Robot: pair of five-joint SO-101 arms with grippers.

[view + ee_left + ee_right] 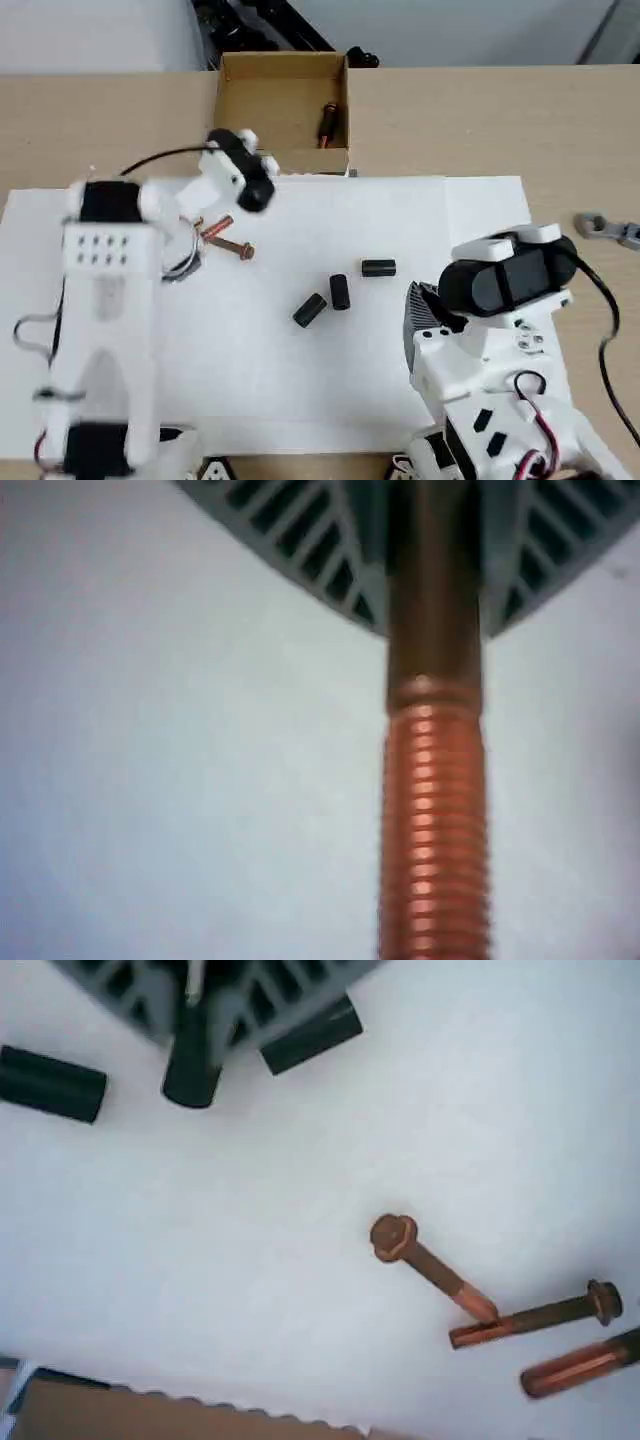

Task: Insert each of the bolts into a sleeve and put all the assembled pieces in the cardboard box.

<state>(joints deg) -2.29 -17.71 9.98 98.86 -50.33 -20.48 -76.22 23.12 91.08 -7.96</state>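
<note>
The left gripper (435,575) has its jaws clamped on a bolt (435,810) by the smooth shank, threads sticking out. The right gripper (200,995) is empty.

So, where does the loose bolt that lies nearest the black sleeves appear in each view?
High view: loose bolt left of centre, head toward the black sleeves.
Right wrist view: the bolt closest to the sleeves, hexagon head toward them.
Left wrist view: a different one, the held bolt in the left gripper.
Shared landmark: the white sheet below the bolts.
</note>
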